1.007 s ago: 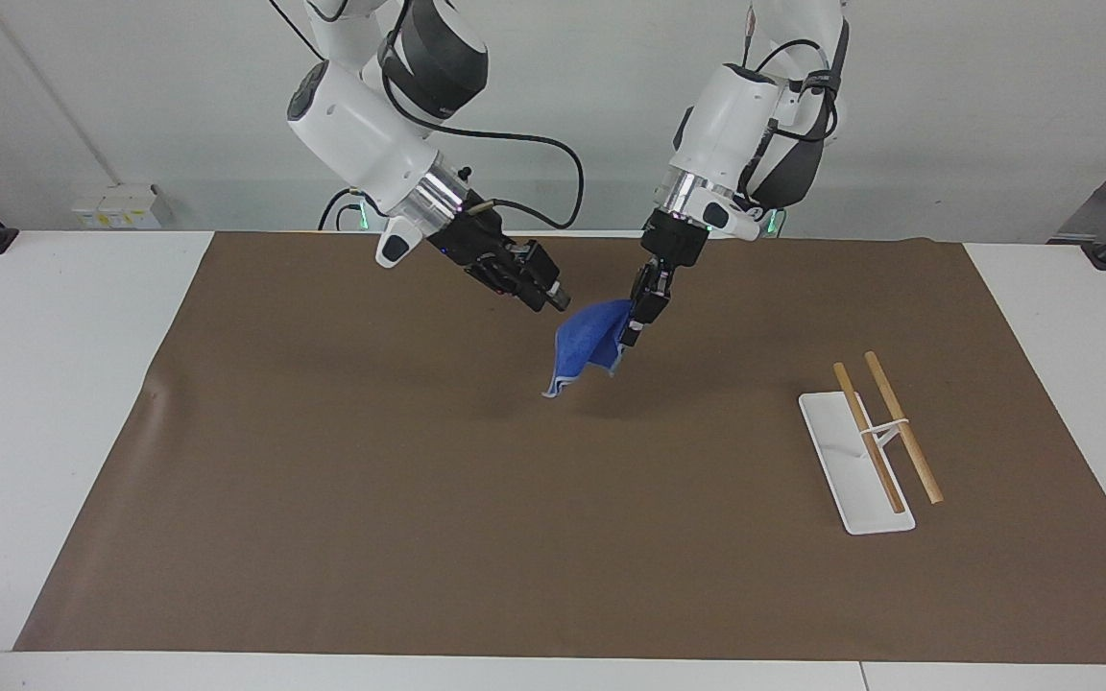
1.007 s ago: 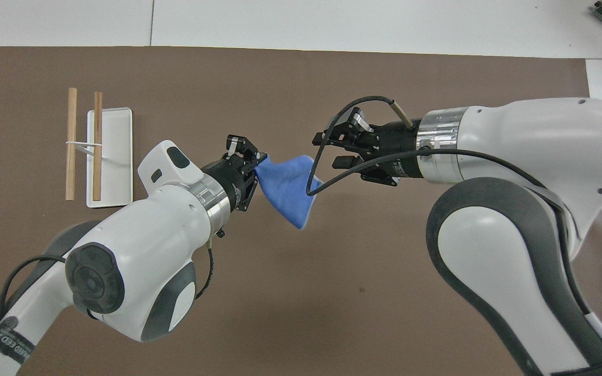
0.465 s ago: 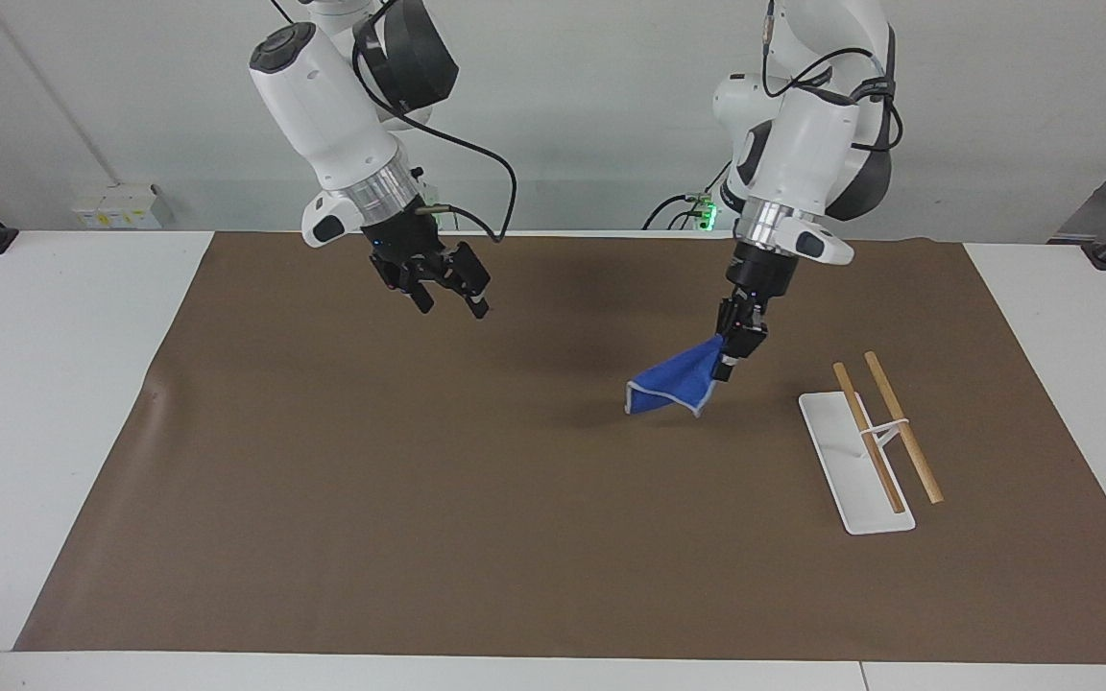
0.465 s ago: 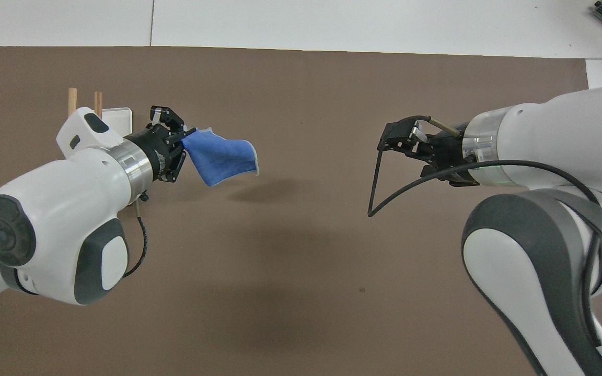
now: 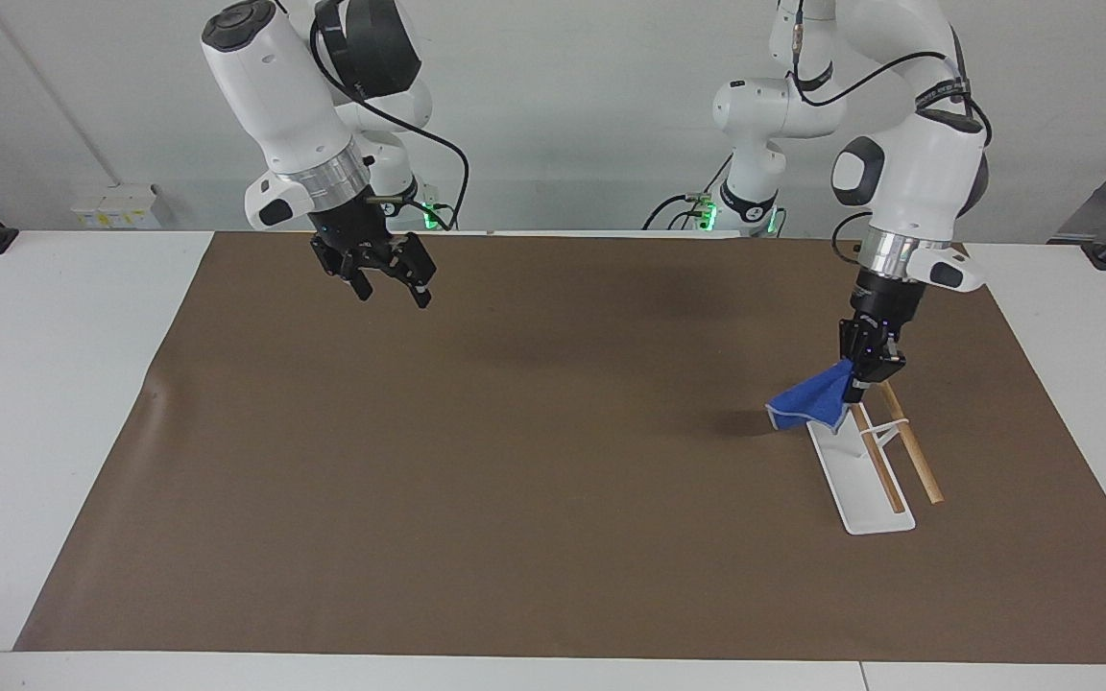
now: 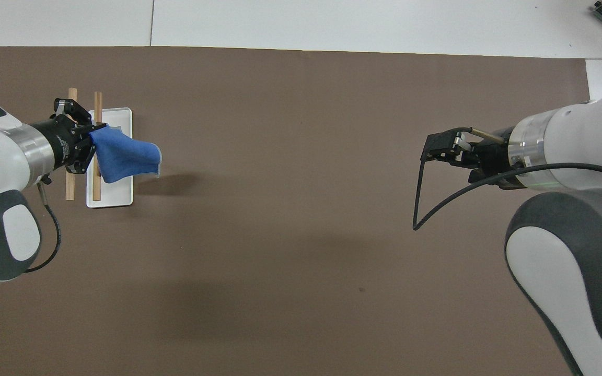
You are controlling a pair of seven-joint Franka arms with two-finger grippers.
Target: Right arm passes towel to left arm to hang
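A white wall (image 5: 563, 115) with sockets stands at the robots' end, and the white table (image 5: 54, 384) carries a brown mat (image 5: 515, 480) over most of its top.

The right gripper (image 5: 390, 283) hangs over the mat near the robots' edge, at the right arm's end, fingers spread and holding nothing; that arm is moving away to the right.

The left gripper (image 5: 865, 374) is over the rack (image 5: 860, 480) at the left arm's end, pinching one corner of the towel (image 5: 807, 408). The cloth droops below and beside it, over the rack's white base and the mat next to it. Two rods (image 5: 903, 441) run under the gripper, away from the robots.

The facing view shows the towel clear of the mat; whether it touches the rods, I cannot tell. The overhead view shows the towel (image 6: 123, 154) crossing the inner rod (image 6: 97, 146) and base (image 6: 120, 193), with its shadow on the mat.
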